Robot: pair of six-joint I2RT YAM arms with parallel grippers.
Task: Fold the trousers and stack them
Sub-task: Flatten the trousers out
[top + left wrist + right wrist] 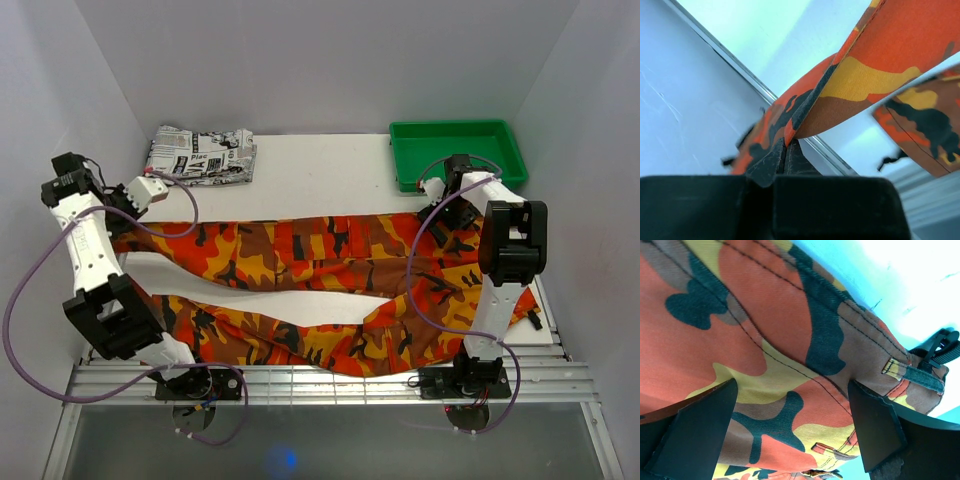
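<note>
The trousers (330, 250), in orange, red, yellow and black camouflage print, lie spread across the white table with the waist at the right and both legs running left. My left gripper (128, 212) is at the far-left end of the rear leg. In the left wrist view it (786, 145) is shut on the edge of that leg's cloth (865, 75), which rises off the table. My right gripper (443, 212) is over the waist at the back right. In the right wrist view it (791, 390) is open, with the waist cloth and a belt loop (912, 374) between its fingers (695, 435).
A folded black-and-white newspaper-print garment (200, 155) lies at the back left. A green tray (457, 150) stands at the back right, just behind the right gripper. White walls close in both sides and the back. A metal rail (330, 385) runs along the near edge.
</note>
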